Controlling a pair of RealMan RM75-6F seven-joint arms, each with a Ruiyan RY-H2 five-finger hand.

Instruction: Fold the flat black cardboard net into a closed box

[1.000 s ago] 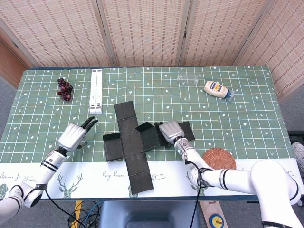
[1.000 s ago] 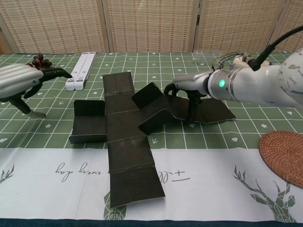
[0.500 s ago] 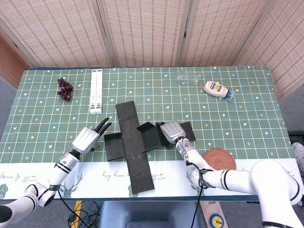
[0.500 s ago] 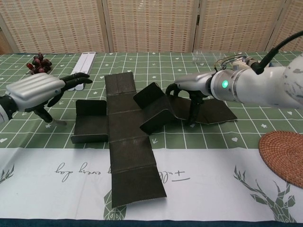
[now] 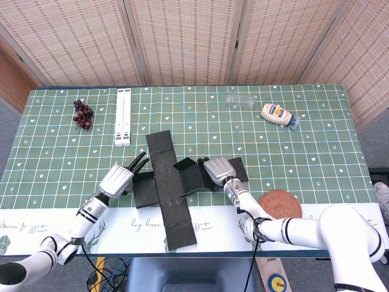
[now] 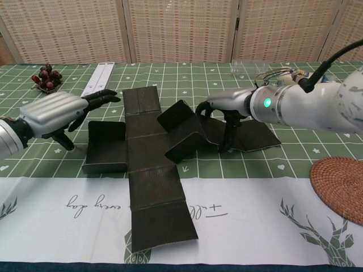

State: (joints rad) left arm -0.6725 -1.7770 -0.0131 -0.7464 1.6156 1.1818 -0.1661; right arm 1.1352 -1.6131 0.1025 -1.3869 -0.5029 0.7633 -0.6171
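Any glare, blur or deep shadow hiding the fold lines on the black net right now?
Head view: even light, sharp, creases of the cardboard net faint. Chest view: creases read clearly, no glare; soft shadow under the raised flap by the right hand; left hand sharp.

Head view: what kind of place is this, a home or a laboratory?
Probably a staged test area made to look like a home: woven folding screens close off the back, and a patterned green tablecloth holds unrelated props such as grapes and a mayonnaise bottle.

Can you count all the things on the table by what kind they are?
Black cardboard net: 1
Bunch of grapes: 1
White folded stand: 1
Clear bottle: 1
Mayonnaise bottle: 1
Woven coaster: 1
Total: 6
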